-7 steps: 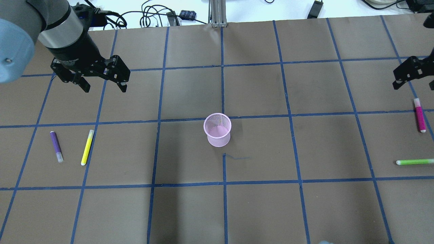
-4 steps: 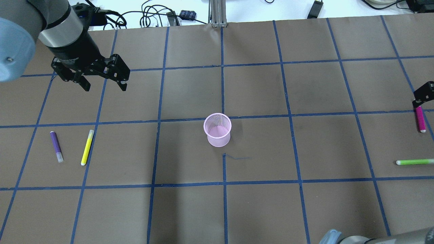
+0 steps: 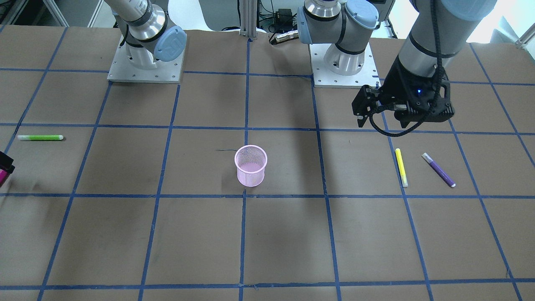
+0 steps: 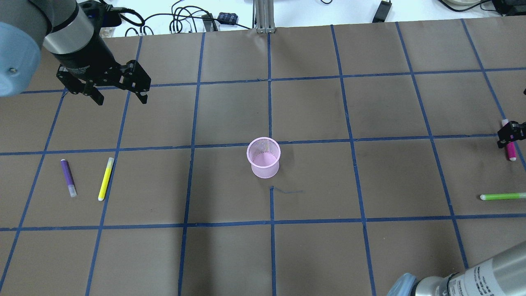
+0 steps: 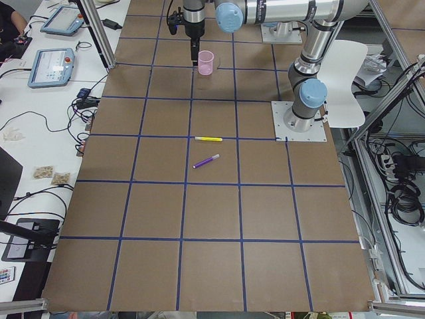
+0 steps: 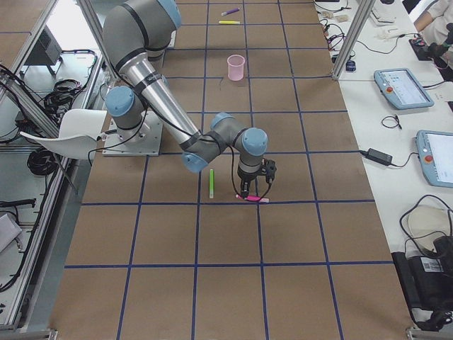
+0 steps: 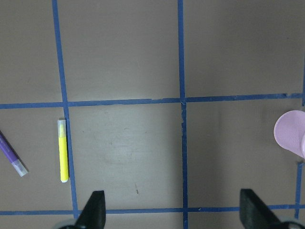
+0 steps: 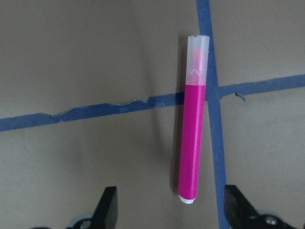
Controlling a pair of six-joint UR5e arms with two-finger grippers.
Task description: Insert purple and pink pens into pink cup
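Note:
The pink mesh cup (image 4: pixel 264 157) stands upright at the table's middle. The purple pen (image 4: pixel 68 177) lies at the left beside a yellow one. My left gripper (image 4: pixel 121 100) hovers open and empty, beyond both pens; its wrist view shows the purple pen (image 7: pixel 12 155) at the left edge and the cup (image 7: pixel 290 131) at the right edge. The pink pen (image 4: pixel 509 144) lies on the table's right side. My right gripper (image 8: pixel 171 210) is open and low over it, its fingers on either side of the pink pen (image 8: pixel 193 143), not closed on it.
A yellow pen (image 4: pixel 106 179) lies just right of the purple one. A green pen (image 4: pixel 502 196) lies on the right side, nearer the robot than the pink pen. Cables and a metal post sit beyond the table's far edge.
My right gripper has come down from beyond the pink pen and now straddles it. My left gripper has shifted slightly farther away and to the left, still open.

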